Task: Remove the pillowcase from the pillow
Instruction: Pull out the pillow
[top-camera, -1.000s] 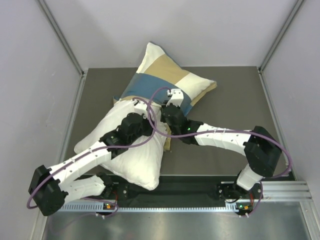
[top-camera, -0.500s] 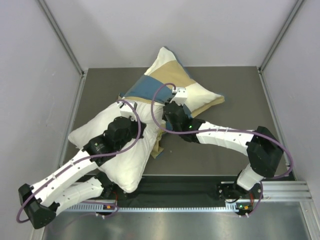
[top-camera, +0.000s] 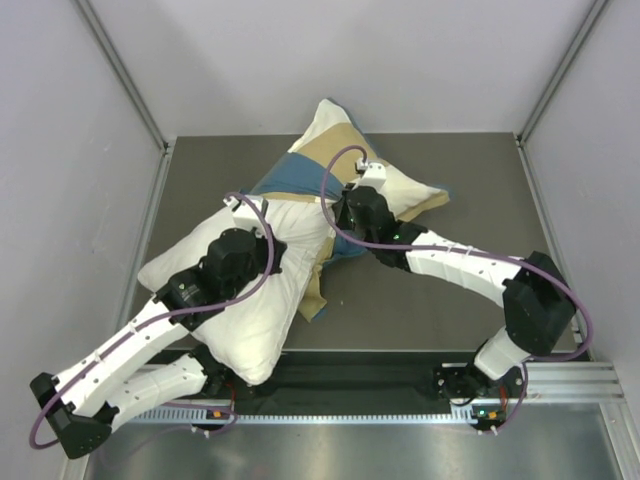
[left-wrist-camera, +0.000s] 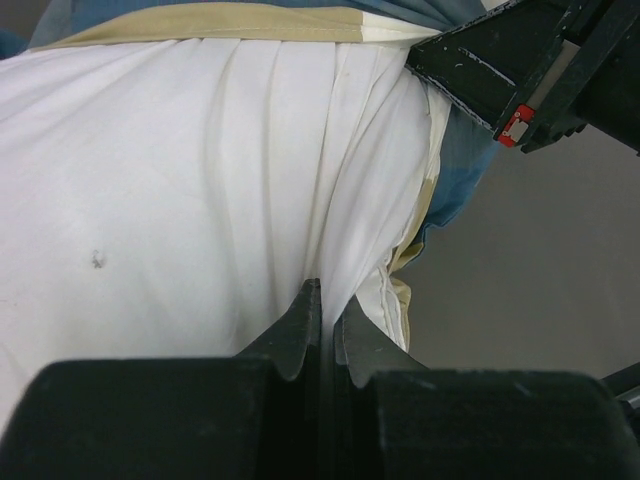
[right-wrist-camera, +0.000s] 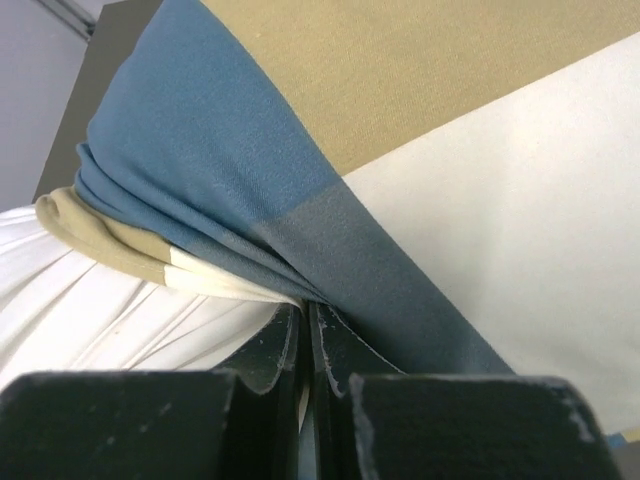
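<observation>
The white pillow (top-camera: 250, 300) lies slantwise at the near left, its far end still inside the checked pillowcase (top-camera: 335, 150). My left gripper (top-camera: 238, 207) is shut on a pinched fold of the pillow (left-wrist-camera: 150, 180); the fabric runs up between the jaws of the left gripper (left-wrist-camera: 327, 300). My right gripper (top-camera: 370, 180) is shut on the bunched blue edge of the pillowcase (right-wrist-camera: 250, 170), just above the white pillow (right-wrist-camera: 90, 310); the folds gather at the right gripper (right-wrist-camera: 308, 318). A loose tan and blue flap (top-camera: 318, 290) hangs beside the pillow.
The dark grey table (top-camera: 450, 180) is boxed in by pale walls with metal posts (top-camera: 125, 75) at the back corners. An aluminium rail (top-camera: 560, 375) runs along the near edge. The right arm (left-wrist-camera: 520, 60) crosses the top right of the left wrist view.
The right gripper has shut on the pillowcase edge and moved back and right. The left gripper has dragged the pillow leftward, baring more white.
</observation>
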